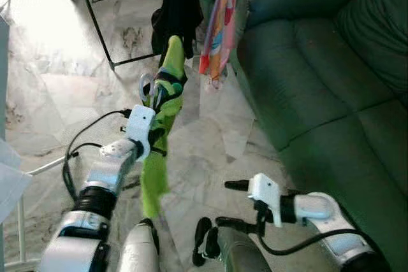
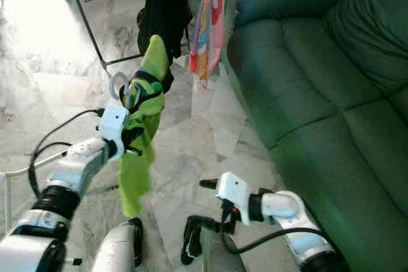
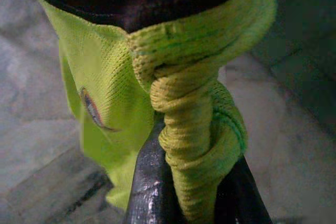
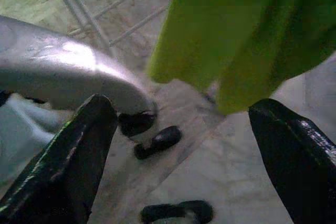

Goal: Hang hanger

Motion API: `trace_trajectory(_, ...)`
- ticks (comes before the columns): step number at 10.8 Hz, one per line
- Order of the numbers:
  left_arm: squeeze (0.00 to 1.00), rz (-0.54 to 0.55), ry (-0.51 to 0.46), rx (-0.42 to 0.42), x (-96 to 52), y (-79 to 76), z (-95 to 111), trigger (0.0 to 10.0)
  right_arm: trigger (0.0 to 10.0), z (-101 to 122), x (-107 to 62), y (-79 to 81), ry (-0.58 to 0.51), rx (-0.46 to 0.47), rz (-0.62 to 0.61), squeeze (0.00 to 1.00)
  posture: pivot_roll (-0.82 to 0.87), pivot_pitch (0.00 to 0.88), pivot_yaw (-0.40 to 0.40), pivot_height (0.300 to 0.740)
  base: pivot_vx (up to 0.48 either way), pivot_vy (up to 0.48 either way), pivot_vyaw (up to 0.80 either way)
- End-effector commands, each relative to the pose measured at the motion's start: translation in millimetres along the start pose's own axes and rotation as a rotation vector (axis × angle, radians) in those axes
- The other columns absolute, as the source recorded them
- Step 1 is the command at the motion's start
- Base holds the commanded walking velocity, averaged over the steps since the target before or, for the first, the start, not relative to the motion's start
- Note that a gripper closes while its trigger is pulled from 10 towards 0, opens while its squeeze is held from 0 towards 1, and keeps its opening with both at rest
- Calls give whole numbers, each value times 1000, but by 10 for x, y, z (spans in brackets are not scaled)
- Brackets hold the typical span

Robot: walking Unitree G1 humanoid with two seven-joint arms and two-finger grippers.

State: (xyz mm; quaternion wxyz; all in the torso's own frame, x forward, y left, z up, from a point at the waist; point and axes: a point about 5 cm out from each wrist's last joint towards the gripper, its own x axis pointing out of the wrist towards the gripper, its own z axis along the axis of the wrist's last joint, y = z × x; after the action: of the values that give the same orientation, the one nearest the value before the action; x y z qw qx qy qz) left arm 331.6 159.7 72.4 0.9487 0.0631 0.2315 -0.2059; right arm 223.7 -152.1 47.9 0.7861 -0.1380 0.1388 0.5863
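- Here, the left tool sits left of center, pressed together on the hanger and its knitted lime-green garment.
- The garment's long axis runs steeply toward the black rack at upper left, nearer the left arm.
- The right tool, lower center, stands spread and empty.
- Glossy marble floor; plush green sofa.
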Motion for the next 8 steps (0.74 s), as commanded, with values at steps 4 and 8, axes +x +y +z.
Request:
trace_trajectory(4, 0, -249, 148, 236, -243, 140, -209, 10000, 10000, 168, -485, -405, 18, -108, -128, 1000, 37, 227, -100, 740, 0, 0, 0)
trace_trajectory(8, 0, -602, 291, 428, -549, 91, -471, 10000, 10000, 370, -769, -706, 106, -151, -6, 1000, 30, 227, -101, 740, 0, 0, 0)
